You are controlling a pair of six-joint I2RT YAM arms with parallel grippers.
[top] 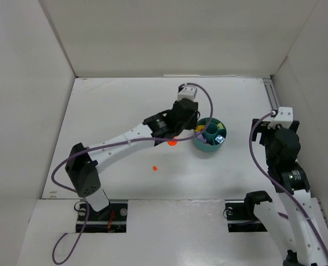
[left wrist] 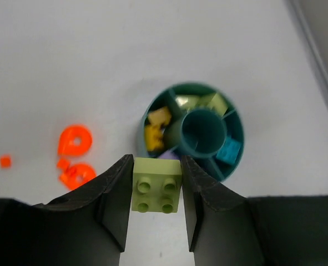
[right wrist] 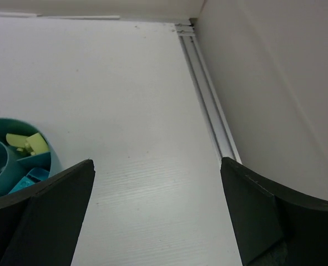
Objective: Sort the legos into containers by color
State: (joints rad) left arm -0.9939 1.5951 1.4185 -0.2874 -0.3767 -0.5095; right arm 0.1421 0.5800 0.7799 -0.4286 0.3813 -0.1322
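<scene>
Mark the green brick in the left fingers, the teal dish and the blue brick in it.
green brick (left wrist: 156, 193): left wrist view, studded top face.
teal dish (left wrist: 202, 133): left wrist view, inside its central tube.
blue brick (left wrist: 228, 149): left wrist view, top face.

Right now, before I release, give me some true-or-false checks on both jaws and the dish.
The left jaws grip a pale green brick. True.
The right jaws are clamped shut. False: they stand wide open, with nothing between them.
The teal dish holds yellow pieces. True.
The orange rings lie inside the dish. False: they lie on the table beside it.
</scene>
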